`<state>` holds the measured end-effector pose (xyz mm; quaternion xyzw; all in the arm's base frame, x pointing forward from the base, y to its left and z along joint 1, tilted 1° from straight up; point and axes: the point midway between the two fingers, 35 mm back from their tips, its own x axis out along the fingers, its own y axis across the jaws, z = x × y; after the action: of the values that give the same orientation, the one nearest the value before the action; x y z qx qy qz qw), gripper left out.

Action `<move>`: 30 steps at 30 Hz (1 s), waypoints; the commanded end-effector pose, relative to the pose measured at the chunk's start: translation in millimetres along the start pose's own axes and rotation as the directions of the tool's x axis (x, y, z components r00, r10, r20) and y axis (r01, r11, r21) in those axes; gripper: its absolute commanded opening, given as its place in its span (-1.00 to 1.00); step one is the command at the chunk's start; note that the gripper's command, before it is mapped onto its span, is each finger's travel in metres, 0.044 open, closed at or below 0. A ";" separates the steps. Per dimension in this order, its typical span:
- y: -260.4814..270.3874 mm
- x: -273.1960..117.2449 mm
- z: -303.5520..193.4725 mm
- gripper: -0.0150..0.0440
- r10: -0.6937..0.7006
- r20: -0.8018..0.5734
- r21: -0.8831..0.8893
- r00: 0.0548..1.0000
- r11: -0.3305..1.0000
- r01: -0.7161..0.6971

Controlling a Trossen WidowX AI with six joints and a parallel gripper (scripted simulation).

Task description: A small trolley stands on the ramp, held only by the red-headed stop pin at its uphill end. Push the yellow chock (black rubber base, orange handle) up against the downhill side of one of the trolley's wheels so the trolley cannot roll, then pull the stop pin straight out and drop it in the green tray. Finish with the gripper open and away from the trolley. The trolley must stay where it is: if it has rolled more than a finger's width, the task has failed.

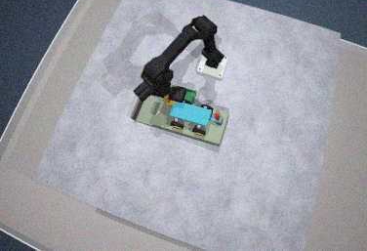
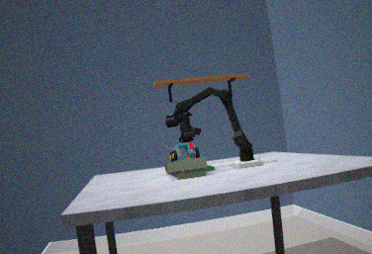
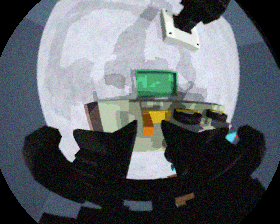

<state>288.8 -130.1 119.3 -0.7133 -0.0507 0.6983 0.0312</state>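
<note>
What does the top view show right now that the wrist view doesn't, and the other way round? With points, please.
Only the top view shows the trolley's whole blue deck (image 1: 190,113), the wheels on its far side from the arm's base, and the red pin head (image 1: 217,116) clearly.

Only the wrist view shows the gap between the gripper's (image 3: 150,122) fingers, with the chock's orange handle (image 3: 148,125) seen between them.

Both share the green tray (image 1: 191,96) (image 3: 156,83), the ramp (image 1: 215,136) (image 3: 108,111) and the arm's white base plate (image 1: 220,73) (image 3: 170,39).

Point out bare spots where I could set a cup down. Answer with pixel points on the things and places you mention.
Bare: tabletop beyond the ramp's (image 1: 215,136) (image 2: 185,166) (image 3: 108,112) long side facing away from the white base plate (image 1: 222,74) (image 2: 257,163) (image 3: 193,45). Crowded: around the green tray (image 1: 191,95) (image 3: 156,84), ramp and claw (image 1: 168,99) (image 3: 148,123).
</note>
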 end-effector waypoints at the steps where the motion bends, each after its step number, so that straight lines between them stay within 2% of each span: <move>1: 0.3 -15.0 -0.8 0.15 -0.002 -0.007 -0.003 1.000 1.000 0.002; 14: 0.7 -49.7 -1.7 0.15 -0.002 -0.006 -0.003 1.000 1.000 0.002; 18: 0.7 -40.6 -0.3 0.51 0.001 -0.004 0.001 1.000 1.000 -0.001; 19: -0.4 -41.7 -1.1 0.42 0.003 -0.008 -0.009 1.000 1.000 -0.003; 22: -17.7 -52.3 -10.9 0.15 0.012 -0.051 -0.151 0.999 0.988 -0.020; 26: -52.7 -55.2 -23.8 0.15 -0.022 -0.063 -0.395 0.998 0.919 -0.005; 30: -88.9 -57.7 -32.5 0.15 -0.060 -0.067 -0.613 0.996 0.790 0.007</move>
<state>311.0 -77.7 178.4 -0.7224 -0.2092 0.6480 -0.1201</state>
